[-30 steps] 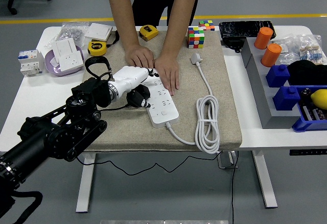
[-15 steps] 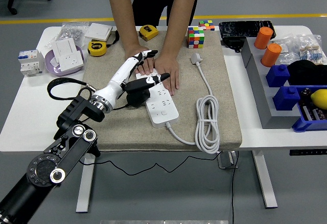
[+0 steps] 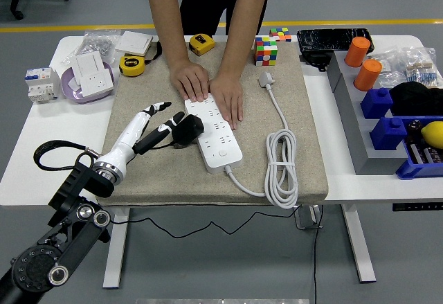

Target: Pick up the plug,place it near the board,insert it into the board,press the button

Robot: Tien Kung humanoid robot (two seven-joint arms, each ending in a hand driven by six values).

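Two person's hands (image 3: 211,89) press flat on the white board (image 3: 213,133) | black plug (image 3: 186,130) lies on the mat (image 3: 277,172) touching the board's left edge | left hand (image 3: 147,127) beside the plug, fingers released, holding nothing

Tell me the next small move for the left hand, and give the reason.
Probably close the left hand around the black plug and lift it. The plug lies on the mat against the white power strip's left edge, not in a socket, and the fingers are spread beside it, gripping nothing. A person's hands press the strip's far end down.
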